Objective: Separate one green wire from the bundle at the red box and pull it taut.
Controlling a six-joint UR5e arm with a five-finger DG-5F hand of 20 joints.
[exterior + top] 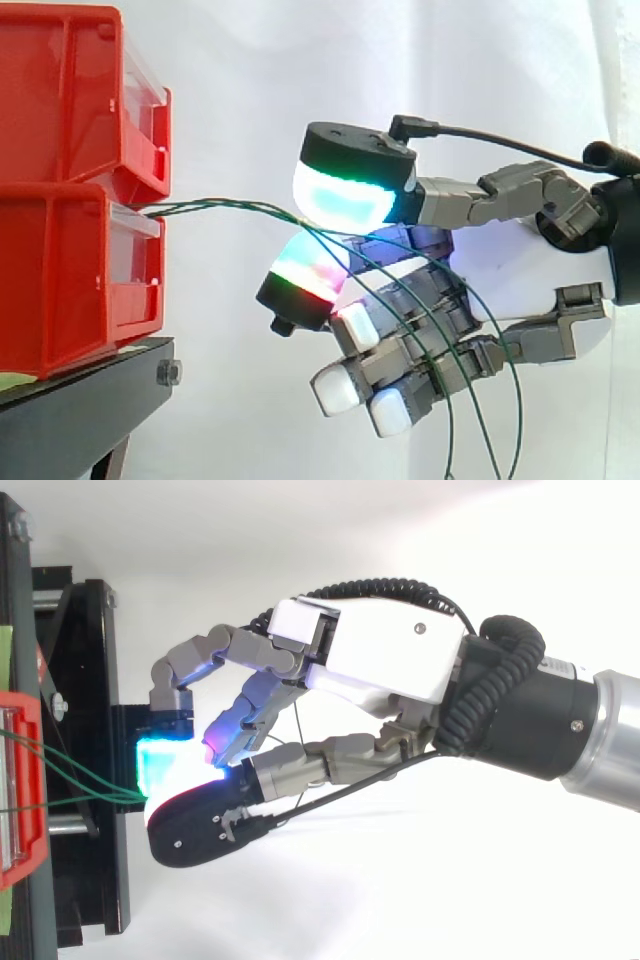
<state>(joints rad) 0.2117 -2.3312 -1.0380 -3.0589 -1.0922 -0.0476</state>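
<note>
2 red plastic bins are sitting stacked at the left of the side view, the upper red bin [60, 90] resting on the lower red bin [60, 290], each with a clear panel across its front. What is lying inside them cannot be told from either camera.

A bundle of thin green wires [230, 206] is coming out at the front of the stack, at the seam where the upper bin is meeting the lower one. It is running rightward toward the frame's centre, nearly level and loosely twisted. There the strands are passing between 2 glowing fingertips [350, 190] of the robot's white and grey hand [520, 260], which is reaching in from the right edge. A cyan-white pad is pressing from above and a green-and-red pad from below, closed on the wires. How many strands are lying in that pinch cannot be told. The other fingers are curling inward below, their pads glowing white.

Past the pinch, about 3 strands are fanning apart and drooping slack across the fingers to the bottom edge, right of centre. In the top view the wires are converging from the left edge onto the glowing pads at centre left.

The bins are standing on a black metal stand [70, 410] at the lower left, and a white curtain [240, 80] is hanging behind everything.
</note>
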